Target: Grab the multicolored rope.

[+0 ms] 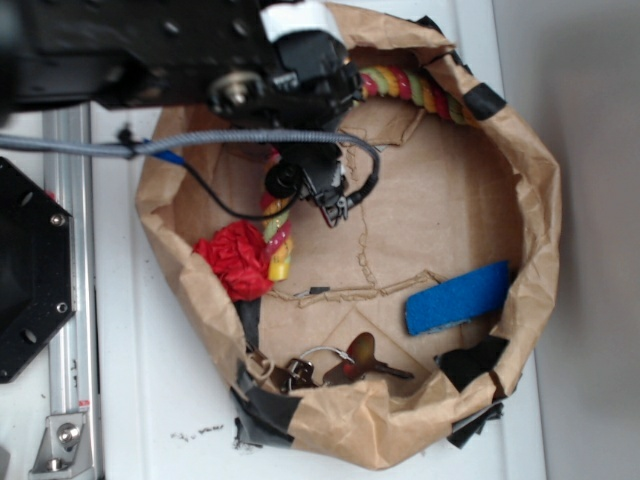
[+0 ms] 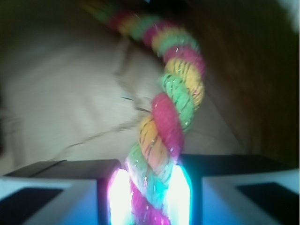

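One multicolored rope [image 1: 420, 90] lies in the one brown paper basket [image 1: 540, 210], along with one red crumpled paper ball [image 1: 236, 260], one blue sponge [image 1: 458, 298] and one bunch of keys [image 1: 335, 365] on a ring; how many keys it holds cannot be told. One tool [image 1: 335, 205] reaches into the basket.

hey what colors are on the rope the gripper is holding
The multicolored rope is twisted in red, yellow and pale green stripes, clearest in the wrist view, between the gripper fingers.
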Motion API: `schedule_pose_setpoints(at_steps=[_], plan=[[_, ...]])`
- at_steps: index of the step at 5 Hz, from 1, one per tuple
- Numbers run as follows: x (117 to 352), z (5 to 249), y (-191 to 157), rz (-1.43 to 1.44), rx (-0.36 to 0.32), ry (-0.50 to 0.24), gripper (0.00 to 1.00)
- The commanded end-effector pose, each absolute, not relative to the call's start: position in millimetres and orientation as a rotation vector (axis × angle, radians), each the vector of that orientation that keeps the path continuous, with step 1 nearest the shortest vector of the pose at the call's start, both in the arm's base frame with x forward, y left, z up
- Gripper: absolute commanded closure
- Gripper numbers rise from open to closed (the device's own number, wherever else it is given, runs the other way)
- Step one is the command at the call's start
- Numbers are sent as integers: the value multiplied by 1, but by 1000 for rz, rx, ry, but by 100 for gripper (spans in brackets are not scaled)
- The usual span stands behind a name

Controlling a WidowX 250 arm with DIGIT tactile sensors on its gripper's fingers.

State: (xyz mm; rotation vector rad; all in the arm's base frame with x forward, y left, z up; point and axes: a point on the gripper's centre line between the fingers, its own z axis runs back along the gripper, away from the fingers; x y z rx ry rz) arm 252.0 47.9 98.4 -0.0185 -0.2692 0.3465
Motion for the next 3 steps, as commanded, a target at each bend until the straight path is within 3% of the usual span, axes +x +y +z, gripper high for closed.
schedule_pose_setpoints(at_steps=[1, 3], plan=[[251, 180, 47, 201, 36, -260, 100], [259, 182, 45, 209, 65, -213, 100]])
